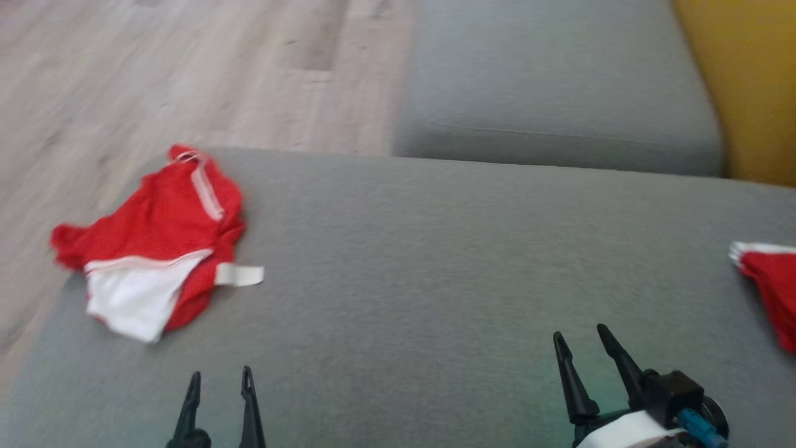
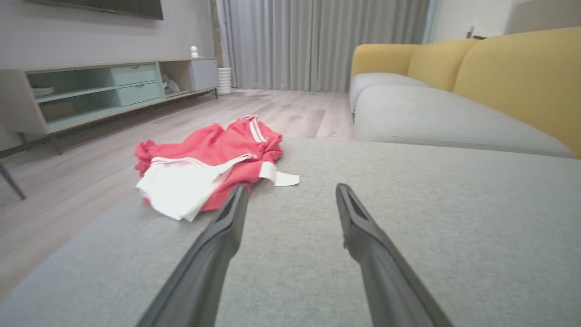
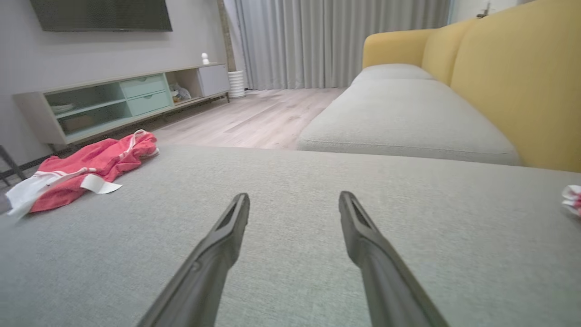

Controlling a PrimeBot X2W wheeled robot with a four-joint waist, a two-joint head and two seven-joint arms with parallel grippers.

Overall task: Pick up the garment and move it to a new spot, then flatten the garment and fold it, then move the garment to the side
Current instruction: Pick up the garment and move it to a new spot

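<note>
Two long dark fingers of the left gripper (image 1: 221, 373) stand spread apart with nothing between them, low over the near part of the wide grey fabric seat cushion (image 1: 404, 280). The right gripper (image 1: 580, 331) hangs over the same cushion further to the robot's right, its fingers likewise parted and empty, and its pale wrist with a blue connector shows at the bottom of the head view. A crumpled red and white fabric garment (image 1: 155, 242) lies on the far left corner of the cushion, well apart from both grippers, with one red lobe reaching over the cushion's left edge above the floor. Its white panel faces the robot, white stripes run along its upper fold, and a short white band sticks out flat from its right side onto the grey fabric. At the right edge of the cushion lies a second red cloth piece with white trim (image 1: 771, 286), cut off by the frame. Beyond the cushion are a pale wooden plank floor (image 1: 155, 74), another grey seat cushion (image 1: 553, 93) and a mustard-yellow sofa backrest (image 1: 746, 81). Through the left wrist camera a low white cabinet with mint-green drawers (image 2: 91, 91) stands against the wall beside long grey curtains (image 2: 317, 41).
</note>
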